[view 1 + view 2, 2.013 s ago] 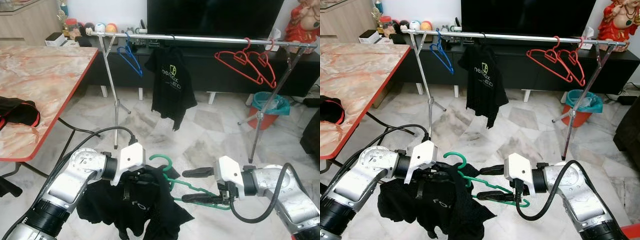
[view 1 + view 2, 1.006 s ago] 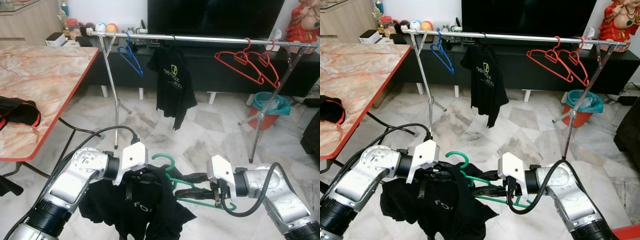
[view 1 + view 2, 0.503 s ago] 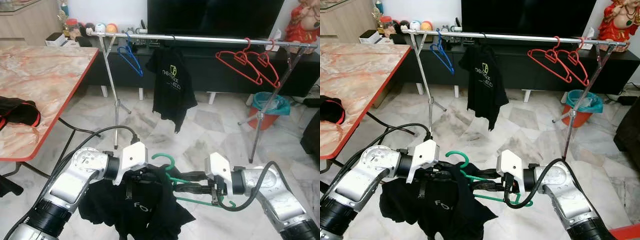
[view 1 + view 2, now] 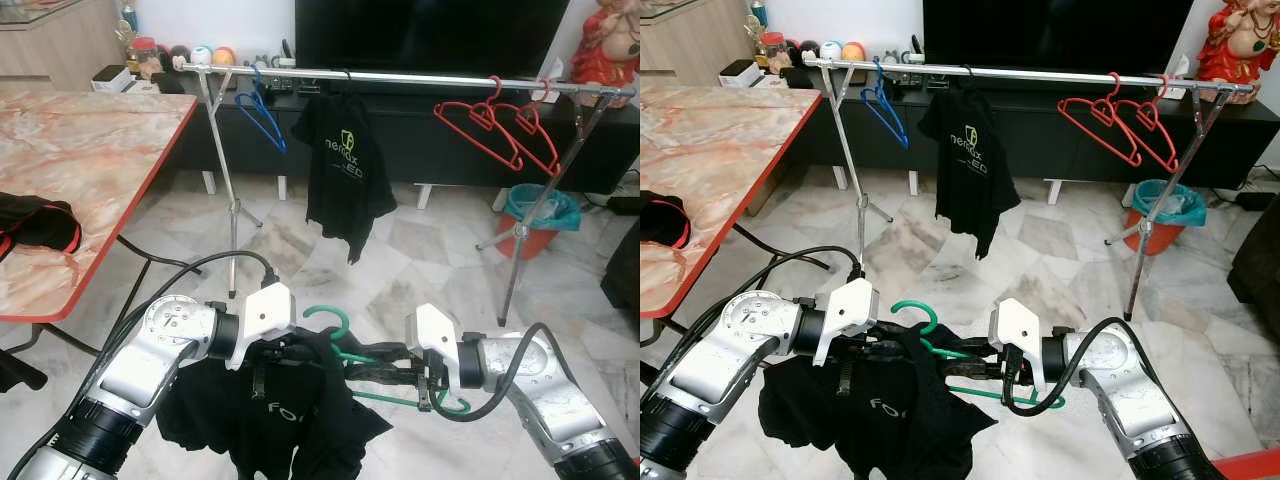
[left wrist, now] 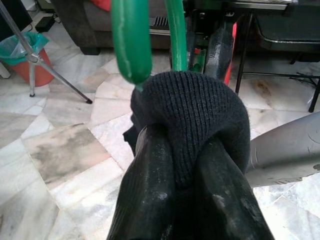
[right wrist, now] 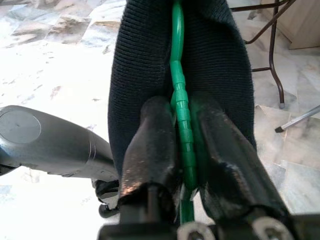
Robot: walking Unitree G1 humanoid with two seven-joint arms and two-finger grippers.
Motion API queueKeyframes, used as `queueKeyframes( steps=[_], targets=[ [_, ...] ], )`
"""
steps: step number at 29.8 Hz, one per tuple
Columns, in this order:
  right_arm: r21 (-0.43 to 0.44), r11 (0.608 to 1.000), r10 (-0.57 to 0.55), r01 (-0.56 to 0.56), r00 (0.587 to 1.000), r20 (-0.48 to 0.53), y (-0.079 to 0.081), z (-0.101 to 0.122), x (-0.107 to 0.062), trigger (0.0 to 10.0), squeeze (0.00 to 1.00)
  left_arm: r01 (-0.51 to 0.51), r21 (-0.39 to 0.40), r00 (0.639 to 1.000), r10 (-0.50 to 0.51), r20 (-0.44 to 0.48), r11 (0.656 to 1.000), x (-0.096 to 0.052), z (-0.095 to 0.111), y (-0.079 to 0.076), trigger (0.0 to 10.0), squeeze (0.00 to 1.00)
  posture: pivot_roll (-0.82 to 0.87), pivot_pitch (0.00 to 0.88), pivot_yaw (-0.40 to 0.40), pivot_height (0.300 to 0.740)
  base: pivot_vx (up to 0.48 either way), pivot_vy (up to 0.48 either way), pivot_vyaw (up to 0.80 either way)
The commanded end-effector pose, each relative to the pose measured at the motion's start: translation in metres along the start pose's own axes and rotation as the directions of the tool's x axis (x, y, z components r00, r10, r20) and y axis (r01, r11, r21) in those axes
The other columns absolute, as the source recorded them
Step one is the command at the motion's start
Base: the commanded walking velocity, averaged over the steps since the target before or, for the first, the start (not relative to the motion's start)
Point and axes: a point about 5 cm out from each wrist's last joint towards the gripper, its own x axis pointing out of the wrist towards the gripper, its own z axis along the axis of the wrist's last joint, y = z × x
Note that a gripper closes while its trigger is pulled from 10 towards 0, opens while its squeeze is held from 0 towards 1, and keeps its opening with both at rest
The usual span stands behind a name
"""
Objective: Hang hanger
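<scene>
Right claw clamps green hanger [image 4: 392, 396], left claw black shirt's collar; teal bin [image 4: 538, 217] liner-lined.

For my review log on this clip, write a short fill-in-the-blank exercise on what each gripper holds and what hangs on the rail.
1. The right gripper is shut on the ____ hanger.
2. The left gripper pinches the collar of the ____ shirt.
3. On the rail, right of the hanging T-shirt, hang two ____ hangers.
4. Left of that T-shirt hangs a ____ hanger.

Missing words: green; black; red; blue
</scene>
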Motion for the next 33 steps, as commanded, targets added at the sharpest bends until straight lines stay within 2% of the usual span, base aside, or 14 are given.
queueKeyframes(
  steps=[1,22,23,24,33],
  targets=[
    [-0.009,1.000,-0.006,0.006,1.000,-0.003,-0.002,0.001,0.000,0.0,0.00,0.016,0.043,1.000,-0.016,0.006,0.999,0.000,0.009,0.000,10.0,0.00,0.05,0.001,-0.015,0.740,0.000,0.000,0.00],
    [0.006,1.000,0.014,-0.014,1.000,0.027,0.005,-0.001,0.007,0.0,0.00,0.025,0.029,1.000,-0.026,0.008,0.999,0.000,0.008,-0.001,10.0,0.00,0.05,0.000,-0.006,0.740,0.000,0.000,0.00],
    [0.007,1.000,0.013,-0.013,1.000,0.027,0.006,-0.001,0.007,0.0,0.00,0.033,0.022,0.999,-0.034,0.012,0.999,0.000,0.009,-0.002,10.0,0.20,0.05,0.000,-0.006,0.740,0.000,0.000,0.00],
    [0.008,1.000,0.014,-0.014,1.000,0.028,0.006,-0.002,0.007,0.0,0.00,0.043,0.014,0.999,-0.043,0.013,0.999,-0.001,0.009,-0.003,10.0,1.00,0.05,0.000,-0.005,0.740,0.000,0.000,0.00],
    [0.008,1.000,0.004,-0.004,1.000,0.029,0.005,-0.002,0.008,0.0,0.00,0.088,0.001,0.996,-0.088,0.005,0.996,-0.010,0.011,-0.006,10.0,1.00,0.05,0.000,-0.004,0.740,0.000,0.000,0.00]
  ],
)
